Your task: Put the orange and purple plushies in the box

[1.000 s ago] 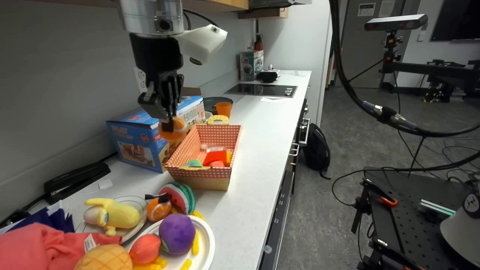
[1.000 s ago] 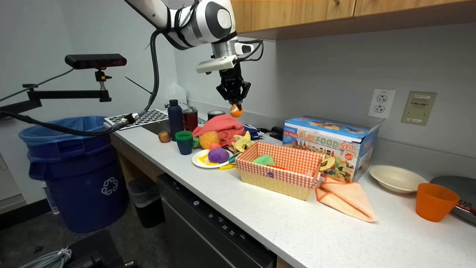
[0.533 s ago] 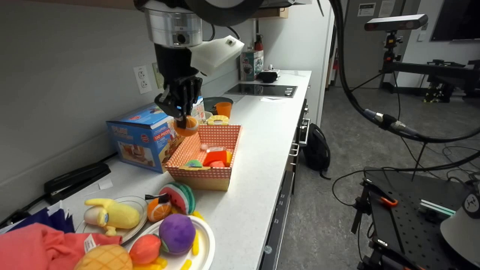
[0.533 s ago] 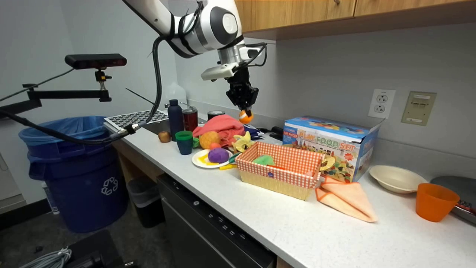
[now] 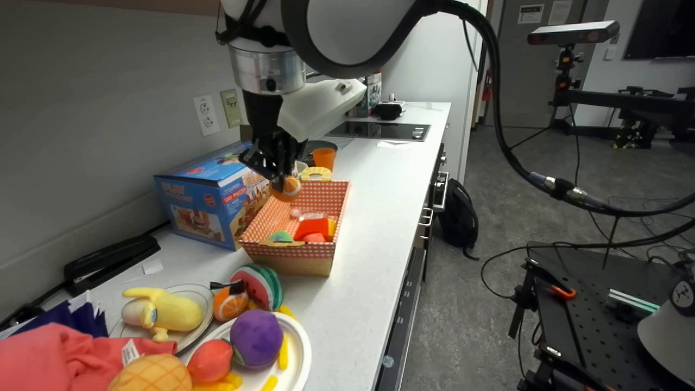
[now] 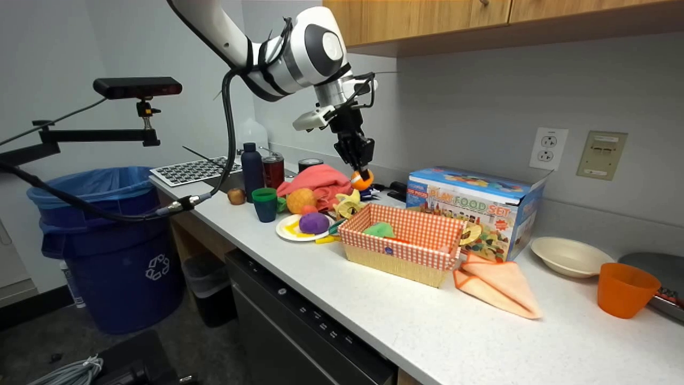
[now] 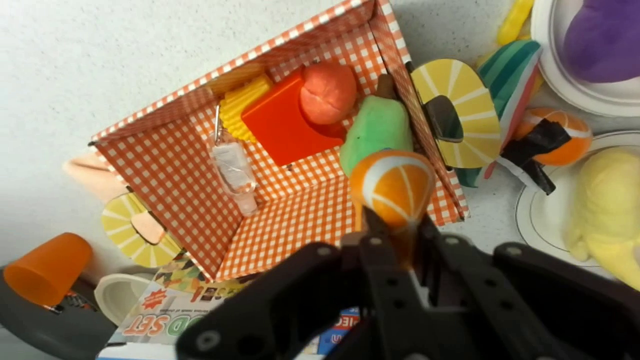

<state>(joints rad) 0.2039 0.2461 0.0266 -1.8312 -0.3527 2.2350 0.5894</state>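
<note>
Claw (image 7: 400, 227), drawn nearly together, pinches the round orange plush (image 7: 392, 182) with white segment lines in mid-air near the straw-sided, red-gingham box (image 6: 393, 264); whether above its opening, I cannot tell. Ball-like, the plush looks even on every axis, its lined face pointing into the wrist view. The round purple plush (image 5: 256, 338) sits on the white plate (image 5: 303, 353). Inside the box, a green pear-shaped plush (image 7: 377, 125) crowds one end, where a yellow citrus-slice handle (image 7: 477, 110) juts outward.
</note>
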